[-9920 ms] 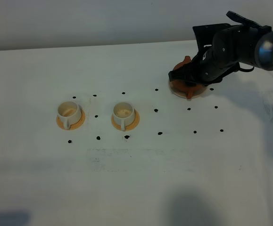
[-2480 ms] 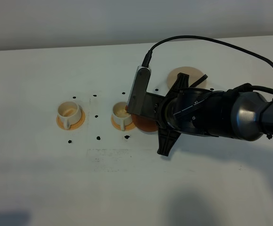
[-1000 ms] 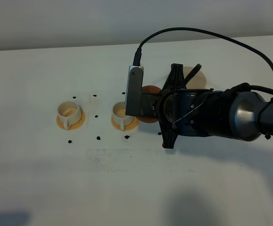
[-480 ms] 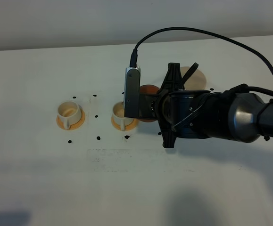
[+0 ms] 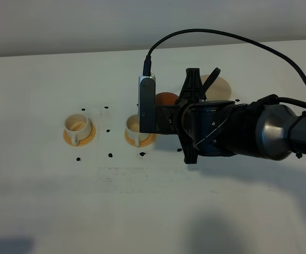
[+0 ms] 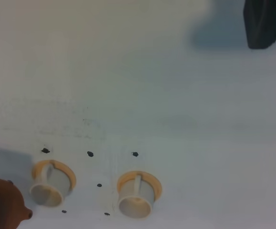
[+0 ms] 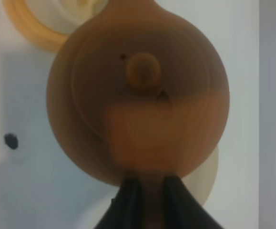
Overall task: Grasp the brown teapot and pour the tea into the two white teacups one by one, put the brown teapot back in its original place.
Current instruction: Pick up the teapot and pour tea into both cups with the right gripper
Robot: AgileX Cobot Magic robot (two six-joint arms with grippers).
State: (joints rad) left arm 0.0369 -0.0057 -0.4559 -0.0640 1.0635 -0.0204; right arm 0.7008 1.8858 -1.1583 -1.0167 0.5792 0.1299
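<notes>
Brown teapot [image 5: 166, 98] hangs beside right-hand teacup [image 5: 137, 128], handle clamped in right claw [image 7: 148, 185]; left claw [image 6: 266, 21] unclear.

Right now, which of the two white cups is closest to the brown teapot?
The right-hand cup in the high view. The brown teapot hangs right beside it, while the other cup sits alone farther left.

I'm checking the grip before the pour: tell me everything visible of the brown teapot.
The small round reddish-brown clay teapot looks matte, lid on with a small knob. The shut right tool clamps its side handle; nothing else seems to touch it. Its short spout points toward the nearer white teacup.
</notes>
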